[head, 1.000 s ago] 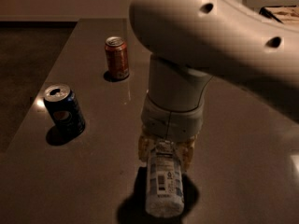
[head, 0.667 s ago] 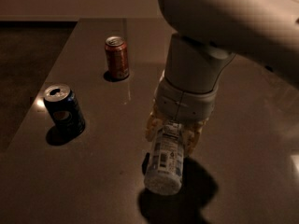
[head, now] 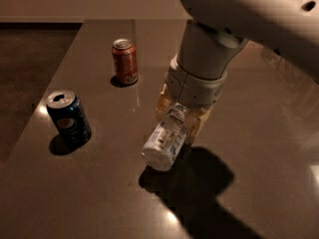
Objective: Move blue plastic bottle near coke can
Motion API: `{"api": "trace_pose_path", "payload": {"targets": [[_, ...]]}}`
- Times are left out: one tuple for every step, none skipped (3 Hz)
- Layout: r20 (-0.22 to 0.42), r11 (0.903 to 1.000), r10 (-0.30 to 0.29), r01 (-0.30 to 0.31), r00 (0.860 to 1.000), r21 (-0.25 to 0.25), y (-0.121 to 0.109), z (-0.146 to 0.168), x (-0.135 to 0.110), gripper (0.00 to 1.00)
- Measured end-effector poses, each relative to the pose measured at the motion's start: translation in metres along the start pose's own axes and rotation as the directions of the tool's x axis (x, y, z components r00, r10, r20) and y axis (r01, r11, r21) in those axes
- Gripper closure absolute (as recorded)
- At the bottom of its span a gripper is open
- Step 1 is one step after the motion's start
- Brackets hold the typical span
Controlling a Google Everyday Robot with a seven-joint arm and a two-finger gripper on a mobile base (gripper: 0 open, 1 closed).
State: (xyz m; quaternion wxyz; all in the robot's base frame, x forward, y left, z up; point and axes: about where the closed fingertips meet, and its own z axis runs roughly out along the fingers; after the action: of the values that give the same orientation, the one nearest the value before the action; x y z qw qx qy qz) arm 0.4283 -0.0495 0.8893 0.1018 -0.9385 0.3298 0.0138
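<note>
My gripper (head: 180, 117) is shut on the blue plastic bottle (head: 164, 142) and holds it lifted above the dark table (head: 99, 198). The bottle is tilted, its free end pointing down toward the front left, and its shadow lies on the table below. The coke can (head: 124, 61), red-orange with a silver top, stands upright at the back left, some way up and left of the bottle. My white arm (head: 234, 29) comes in from the top right and hides the table behind it.
A dark blue Pepsi can (head: 69, 118) stands upright at the left, near the table's left edge (head: 35, 108). A darker floor lies beyond that edge.
The gripper has lifted the bottle off the table and carried it toward the back, and the bottle is now tilted more.
</note>
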Motion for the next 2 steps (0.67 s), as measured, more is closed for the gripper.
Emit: {"api": "trace_pose_path", "payload": {"targets": [[-0.041, 0.9958, 0.086, -0.084, 0.995, 0.036, -0.0156, 0.0004, 0.0167, 1.00], [-0.043, 0.9947, 0.097, -0.095, 0.994, 0.038, -0.0155, -0.0001, 0.0165, 1.00]]}}
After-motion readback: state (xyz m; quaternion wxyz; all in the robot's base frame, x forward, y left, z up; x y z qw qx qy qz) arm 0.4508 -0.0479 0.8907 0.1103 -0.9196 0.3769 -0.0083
